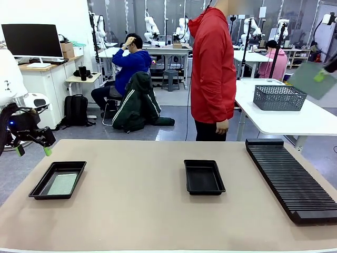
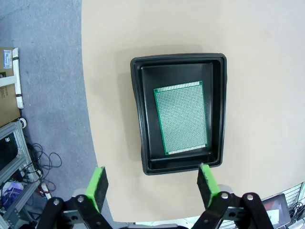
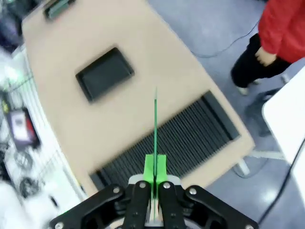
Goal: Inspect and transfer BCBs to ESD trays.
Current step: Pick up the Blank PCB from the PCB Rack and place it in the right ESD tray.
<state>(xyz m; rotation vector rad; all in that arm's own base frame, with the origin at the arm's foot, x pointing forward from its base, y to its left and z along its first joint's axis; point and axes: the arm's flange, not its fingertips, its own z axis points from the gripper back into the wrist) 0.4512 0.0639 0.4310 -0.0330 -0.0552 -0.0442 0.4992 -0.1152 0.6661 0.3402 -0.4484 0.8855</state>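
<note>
1 BCB point(image 3: 155, 124) is pinched edge-on by the right gripper point(image 3: 155, 174). The left gripper point(image 2: 152, 183) is spread wide above a tray point(image 2: 138, 95).

A long black ribbed rack point(image 1: 293, 179) lies along the right side of the tan tabletop point(image 1: 131, 211). Beyond it, a grey mesh basket point(image 1: 279, 97) sits on a white table point(image 1: 295, 118). A person in a red jacket point(image 1: 212, 68) stands at the far edge. Farther back, a person in blue point(image 1: 129, 66) sits near a black backpack point(image 1: 76, 110), and a monitor point(image 1: 32, 40) stands on a desk at the left.
</note>
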